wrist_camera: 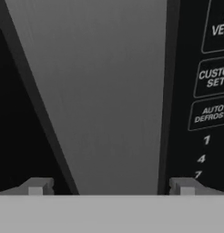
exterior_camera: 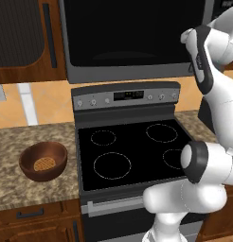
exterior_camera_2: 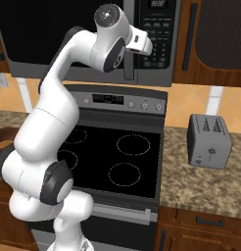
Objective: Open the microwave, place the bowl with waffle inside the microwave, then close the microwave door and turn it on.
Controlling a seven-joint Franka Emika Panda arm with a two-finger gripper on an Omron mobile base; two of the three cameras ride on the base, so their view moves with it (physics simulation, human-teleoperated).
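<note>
Microwave work starts nearest with the granite-patterned counter, speckled and matte, where a small round wooden bowl, glossy reddish-brown, sits left of the stove. Inside the bowl lies a round golden waffle with a grid pattern, flat on the bottom. Beside it the black glass stove shows four thin burner rings and a grey knob panel behind. On the right-hand counter stands a boxy grey toaster. Farther back and above the stove, the microwave hangs between brown wood cabinets, its door shut, a dark glass pane in a grey frame. The gripper is spread wide, holding nothing, its fingertips straddling the smooth grey vertical handle, with the black keypad just to the right.
</note>
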